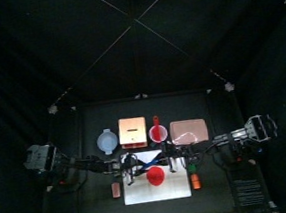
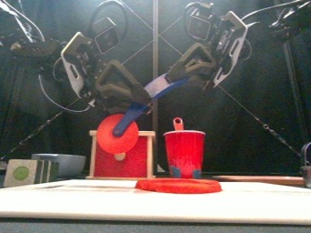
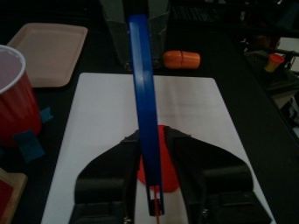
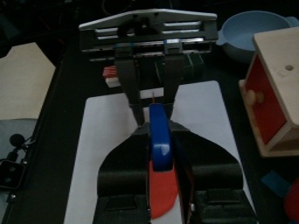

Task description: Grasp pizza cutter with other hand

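Observation:
Both grippers hold a red-and-blue item [image 2: 155,94] in the air above the white board [image 2: 73,196]. It has a long blue handle and a red round disc [image 2: 118,136] at its lower end. My left gripper [image 3: 152,166] is shut on the handle near the disc. My right gripper [image 4: 160,153] is shut on the handle's upper end, facing the left gripper [image 4: 152,83]. No small tool with a silvery-white head and dark handle shows in any view.
A flat piece of red dough [image 2: 179,185] lies on the board. Behind it stand a red cup [image 2: 185,153] and a wooden box with a red face [image 2: 122,157]. A blue bowl [image 4: 251,31], a pink tray [image 3: 47,48] and an orange stick [image 3: 181,59] lie around the board.

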